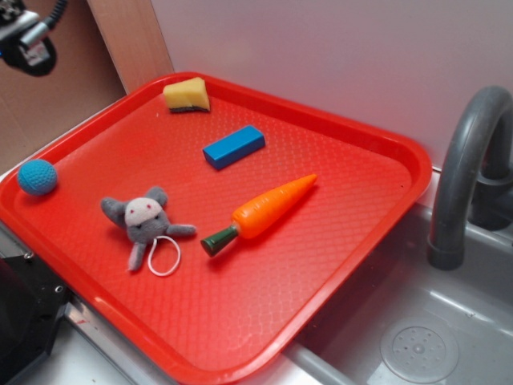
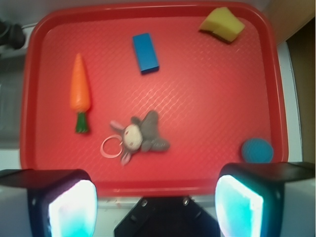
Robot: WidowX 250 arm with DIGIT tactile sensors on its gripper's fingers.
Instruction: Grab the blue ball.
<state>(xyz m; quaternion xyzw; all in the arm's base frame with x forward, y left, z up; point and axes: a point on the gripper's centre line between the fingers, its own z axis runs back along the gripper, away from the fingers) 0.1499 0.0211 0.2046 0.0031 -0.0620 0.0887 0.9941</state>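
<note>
The blue ball (image 1: 37, 177) is small, round, teal-blue and knitted. It lies at the left edge of the red tray (image 1: 337, 265). In the wrist view it sits at the tray's lower right corner (image 2: 257, 150), just above my right finger. My gripper (image 2: 155, 205) is open and empty, high above the tray's near edge, with its pads (image 2: 72, 208) wide apart. In the exterior view only part of the arm (image 1: 28, 40) shows at the top left; the fingers are out of frame there.
On the tray lie a grey plush mouse (image 1: 143, 220) with a white ring, a toy carrot (image 1: 260, 214), a flat blue block (image 1: 233, 147) and a yellow sponge piece (image 1: 187, 95). A grey faucet (image 1: 469, 160) and sink (image 1: 417, 345) are to the right.
</note>
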